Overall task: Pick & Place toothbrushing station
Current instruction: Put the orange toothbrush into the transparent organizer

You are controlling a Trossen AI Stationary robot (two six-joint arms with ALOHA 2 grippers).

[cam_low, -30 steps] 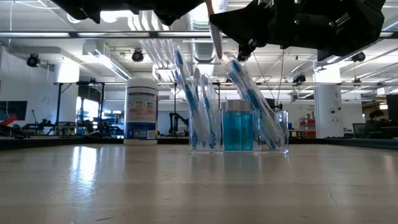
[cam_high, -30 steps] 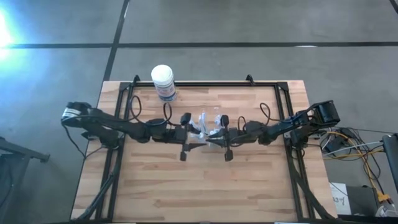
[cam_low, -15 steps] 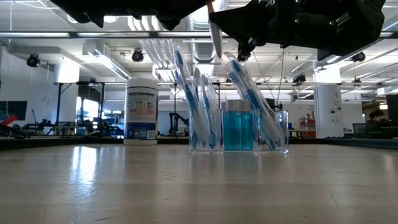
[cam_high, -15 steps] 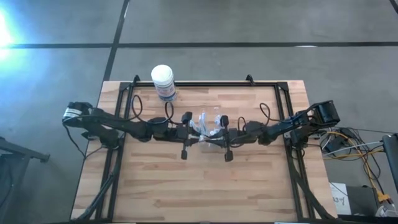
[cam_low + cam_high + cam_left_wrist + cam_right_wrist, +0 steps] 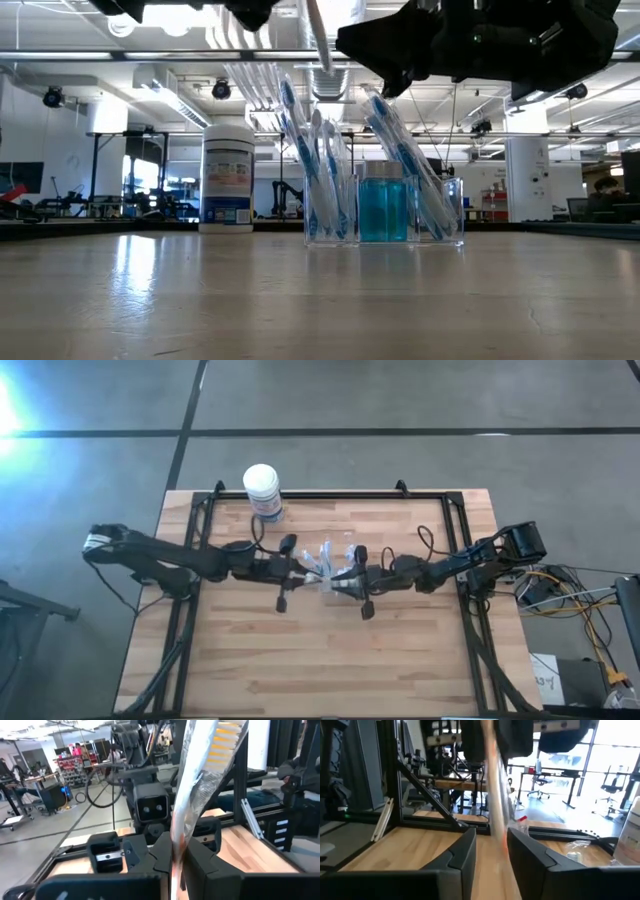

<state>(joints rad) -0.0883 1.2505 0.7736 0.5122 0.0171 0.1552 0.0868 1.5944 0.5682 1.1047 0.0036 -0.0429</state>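
Item one, the station point(image 5: 385, 205): a clear holder sitting on the table point(image 5: 400, 660), directly below and between the two claws. Only the low view is showing its contents: a left compartment crowded with wrapped blue-and-white brushes point(image 5: 318, 175) leaning upward, a middle cup point(image 5: 383, 205) of blue liquid, and more brushes slanting in the right compartment. From the high view it is reading as a pale tangle point(image 5: 328, 563) between the two claws, with no compartments distinguishable.

Item two, the left claw point(image 5: 297, 569): it is hanging just left of the station, above table level. Its own wrist view is showing what the other views hide: the fingers point(image 5: 197, 855) are pinched tight on the lower end of one wrapped toothbrush point(image 5: 200, 785), yellow-orange bristles at the top, standing up out of the grip. The low view is catching that same brush as a white stick point(image 5: 318, 35) slanting above the holder.

Item three, the right claw point(image 5: 345, 579): it is hanging just right of the station, facing the left claw. Its wrist view is showing the fingers point(image 5: 462, 857) parted with a gap, the wrapped brush passing blurred between them; whether they are touching it I cannot tell.

Item four, a white tub point(image 5: 228, 175) with a blue label: it is standing upright behind and left of the left claw, near the table's far edge.
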